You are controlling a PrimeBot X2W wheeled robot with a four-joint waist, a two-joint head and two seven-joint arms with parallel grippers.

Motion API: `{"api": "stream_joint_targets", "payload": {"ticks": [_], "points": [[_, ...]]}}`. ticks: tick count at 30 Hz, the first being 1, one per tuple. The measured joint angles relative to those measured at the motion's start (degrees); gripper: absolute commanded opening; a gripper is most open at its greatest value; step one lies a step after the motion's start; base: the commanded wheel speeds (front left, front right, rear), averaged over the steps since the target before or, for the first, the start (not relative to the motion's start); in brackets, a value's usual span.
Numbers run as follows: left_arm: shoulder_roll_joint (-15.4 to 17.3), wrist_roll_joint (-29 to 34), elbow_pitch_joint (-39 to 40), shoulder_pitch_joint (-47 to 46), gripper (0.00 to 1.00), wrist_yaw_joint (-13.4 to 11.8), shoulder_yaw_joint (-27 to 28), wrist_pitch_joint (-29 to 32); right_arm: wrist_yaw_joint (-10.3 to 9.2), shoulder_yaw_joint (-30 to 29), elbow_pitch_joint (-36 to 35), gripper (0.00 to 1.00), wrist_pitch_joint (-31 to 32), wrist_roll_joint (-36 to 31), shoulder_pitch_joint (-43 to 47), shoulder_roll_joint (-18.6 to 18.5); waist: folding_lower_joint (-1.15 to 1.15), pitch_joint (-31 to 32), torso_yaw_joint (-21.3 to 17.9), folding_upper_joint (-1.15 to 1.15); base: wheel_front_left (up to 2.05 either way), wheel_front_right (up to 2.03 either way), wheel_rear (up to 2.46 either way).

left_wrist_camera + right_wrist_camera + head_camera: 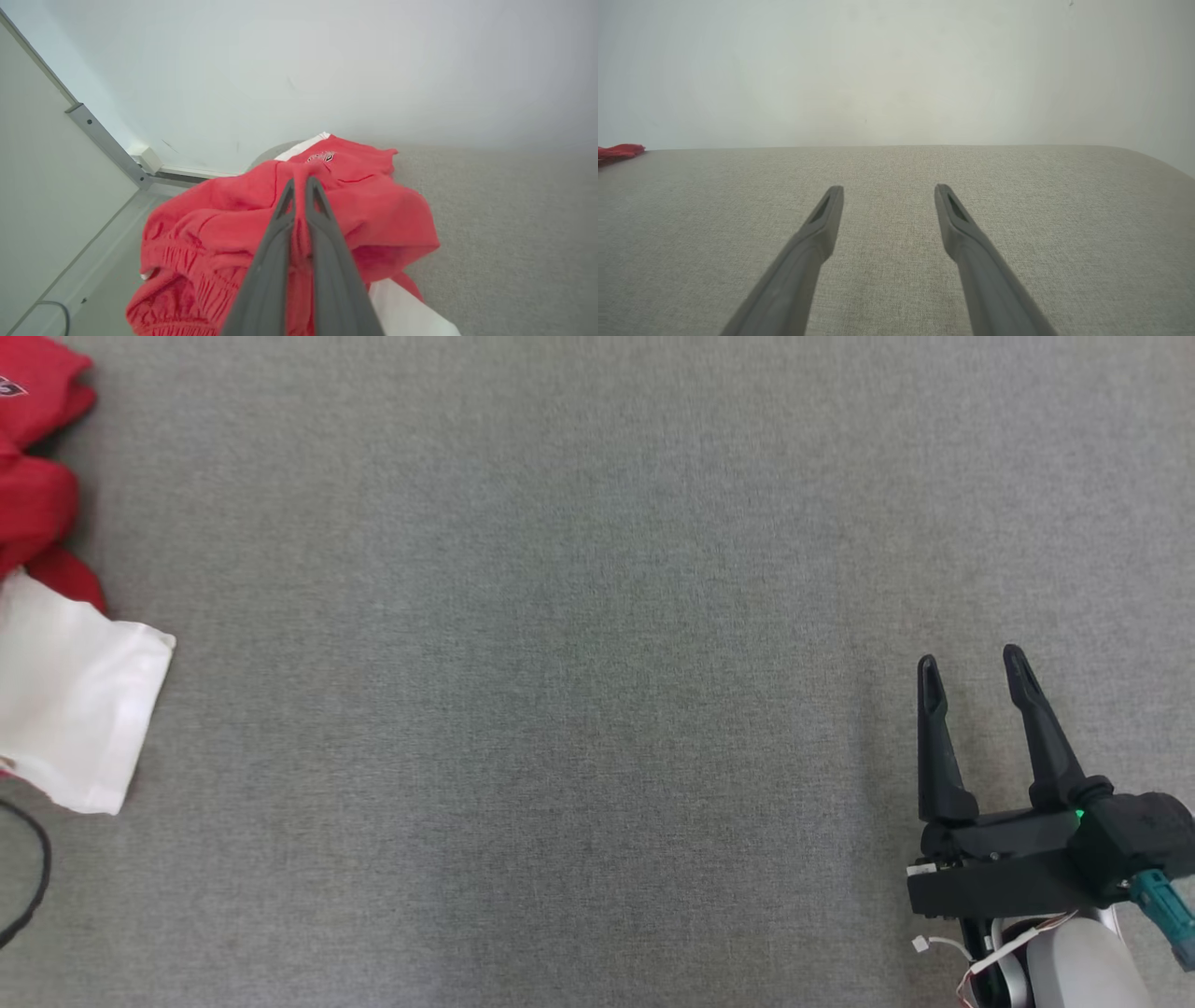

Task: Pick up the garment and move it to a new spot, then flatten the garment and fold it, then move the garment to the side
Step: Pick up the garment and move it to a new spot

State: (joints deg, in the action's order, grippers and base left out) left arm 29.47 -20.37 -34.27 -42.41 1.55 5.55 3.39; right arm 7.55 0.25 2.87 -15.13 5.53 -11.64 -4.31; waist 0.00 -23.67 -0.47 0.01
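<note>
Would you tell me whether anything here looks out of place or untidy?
The red garment lies crumpled at the left edge of the grey surface, with white fabric poking out beside it. The left gripper is shut on a fold. Nothing looks spilled or damaged.

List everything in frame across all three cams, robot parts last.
garment: one, red, bunched at the left edge of the surface
white fabric: one piece, white, against the garment on the robot's side; cannot tell if it is part of it
cable: one, black, curved at the head view's lower left
surface: one, grey woven, under everything
wall: one, pale, behind the surface
metal rail: one, silver, slanting left of the garment in the left wrist view
left gripper: one, dark, shut on a fold of the garment
right gripper: one, dark, open, at the right of the surface, nothing between its fingers
</note>
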Motion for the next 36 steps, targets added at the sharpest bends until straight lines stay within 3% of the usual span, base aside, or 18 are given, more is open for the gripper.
{"api": "stream_joint_targets", "payload": {"ticks": [9,20,23,27,36], "points": [[0.2,0.7,9.1,-4.4,0.0,1.2,-1.8,-4.6,0.0,0.6,1.7,1.0,0.0,1.0,1.2,0.7,0.0,5.1,1.1,-0.01,0.0,0.0,0.0],[-3.2,2.4,23.5,-13.9,0.0,2.5,-9.7,0.0,0.0,0.8,3.0,1.0,0.0,2.9,3.3,1.3,-0.01,10.4,-1.6,-0.01,0.0,0.0,0.0],[-5.1,3.1,25.5,-15.3,0.0,3.0,-12.9,1.4,0.0,1.1,3.2,1.0,0.0,4.5,3.7,1.3,-0.01,11.1,-3.5,-0.01,0.0,0.0,0.0],[-10.1,2.7,26.4,-16.1,0.0,3.0,-17.2,2.2,0.0,1.3,3.5,1.0,0.0,5.7,4.6,1.4,-0.01,12.1,-7.0,-0.01,0.0,0.0,0.0],[-17.5,2.5,23.2,-13.8,0.0,3.0,-23.9,0.9,0.0,1.0,3.7,1.0,0.0,6.2,5.7,1.4,-0.01,13.6,-13.0,-0.01,0.0,0.0,0.0]]}}
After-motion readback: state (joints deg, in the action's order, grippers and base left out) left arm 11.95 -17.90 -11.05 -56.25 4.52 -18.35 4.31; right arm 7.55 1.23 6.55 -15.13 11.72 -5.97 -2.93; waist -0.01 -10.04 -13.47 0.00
